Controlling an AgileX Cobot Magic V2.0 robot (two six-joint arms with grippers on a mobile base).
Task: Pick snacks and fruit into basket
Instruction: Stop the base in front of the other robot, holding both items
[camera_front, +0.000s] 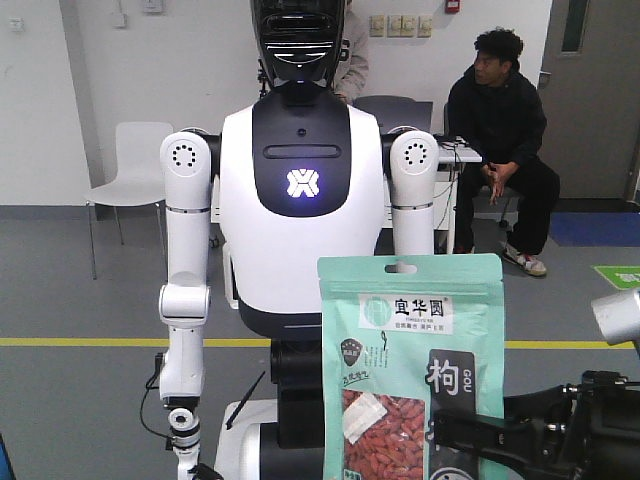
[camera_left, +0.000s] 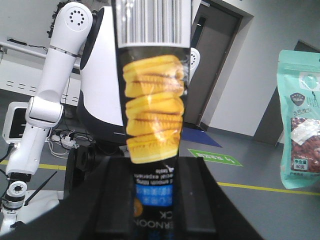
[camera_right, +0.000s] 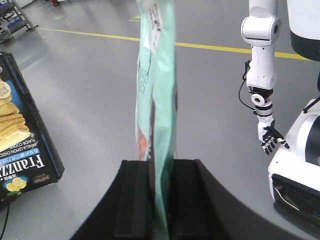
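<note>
Your right fingers are clenched low on the mint-green berry pouch, which stands upright at lower centre of the front view. Your left fingers grip a Franzzi biscuit box. Risk: the tall, limp pouch may fold or slip in transfer. The basket is out of view.

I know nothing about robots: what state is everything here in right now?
mint-green pouch: held upright
cookie box: held aloft
right tool: shut on mint-green pouch
left tool: shut on cookie box
chest logo: lit
man in black: seated
</note>
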